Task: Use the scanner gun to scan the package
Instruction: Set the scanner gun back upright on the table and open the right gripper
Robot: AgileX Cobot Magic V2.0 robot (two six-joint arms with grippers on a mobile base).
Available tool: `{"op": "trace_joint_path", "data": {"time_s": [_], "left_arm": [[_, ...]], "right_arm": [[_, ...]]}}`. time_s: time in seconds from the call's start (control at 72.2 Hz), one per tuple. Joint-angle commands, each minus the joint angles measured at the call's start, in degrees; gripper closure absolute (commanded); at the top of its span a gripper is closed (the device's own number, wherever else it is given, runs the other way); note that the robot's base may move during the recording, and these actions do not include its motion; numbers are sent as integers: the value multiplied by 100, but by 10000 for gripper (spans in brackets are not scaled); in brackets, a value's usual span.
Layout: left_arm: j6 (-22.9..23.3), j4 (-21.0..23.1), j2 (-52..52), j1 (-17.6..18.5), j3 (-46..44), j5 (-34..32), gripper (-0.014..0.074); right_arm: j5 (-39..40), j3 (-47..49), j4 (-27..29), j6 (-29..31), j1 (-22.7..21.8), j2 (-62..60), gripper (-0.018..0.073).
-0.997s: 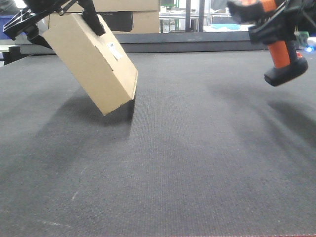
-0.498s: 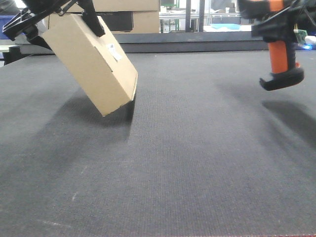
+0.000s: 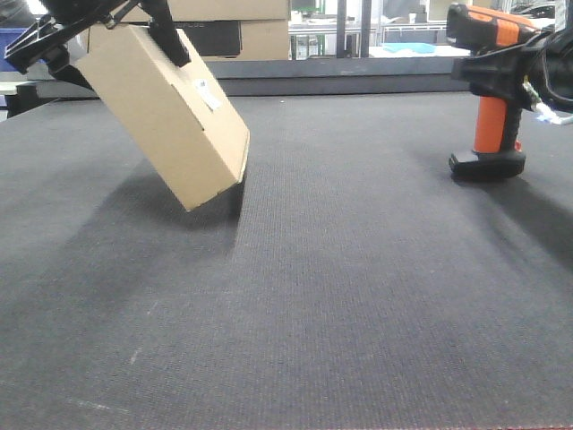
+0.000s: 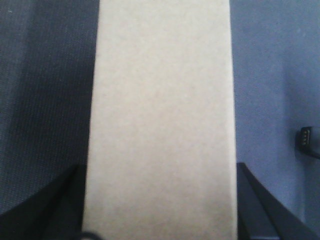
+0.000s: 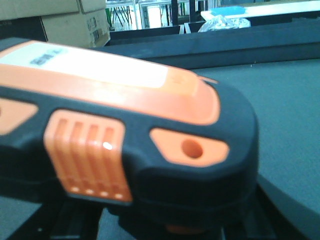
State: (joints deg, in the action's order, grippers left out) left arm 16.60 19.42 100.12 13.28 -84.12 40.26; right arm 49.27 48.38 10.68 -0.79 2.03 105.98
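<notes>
Between the jaws of the left gripper [image 3: 112,43] the package [image 3: 170,116] is clamped by its upper end. It is tilted, the lower corner at or just above the desk [image 3: 358,296], and the white label [image 3: 207,92] faces up-right. The right gripper [image 3: 506,76] has its jaws closed around the scanner gun [image 3: 488,125]. One second ago the gun hung tilted in the air; now it stands upright on the desk, well apart from the package. Probably the scan is over and release comes next.

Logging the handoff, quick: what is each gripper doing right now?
Left gripper: closed on the package, held tilted.
Right gripper: closed on the scanner gun, which stands upright.
</notes>
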Motion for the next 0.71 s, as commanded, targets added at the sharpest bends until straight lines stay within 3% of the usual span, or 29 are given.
{"op": "trace_joint_path", "data": {"time_s": [0.0, 0.097, 0.263, 0.692], "left_arm": [[-8, 83, -23, 40, -13, -58, 708], [-8, 83, -23, 40, -13, -58, 708], [-8, 83, -23, 40, -13, -77, 708], [-8, 83, -23, 40, -13, -85, 708]], "right_arm": [[496, 34, 19, -15, -31, -56, 718], [510, 34, -32, -15, -68, -56, 720], [284, 34, -961, -474, -330, -92, 720], [346, 34, -986, -474, -354, -92, 720]]}}
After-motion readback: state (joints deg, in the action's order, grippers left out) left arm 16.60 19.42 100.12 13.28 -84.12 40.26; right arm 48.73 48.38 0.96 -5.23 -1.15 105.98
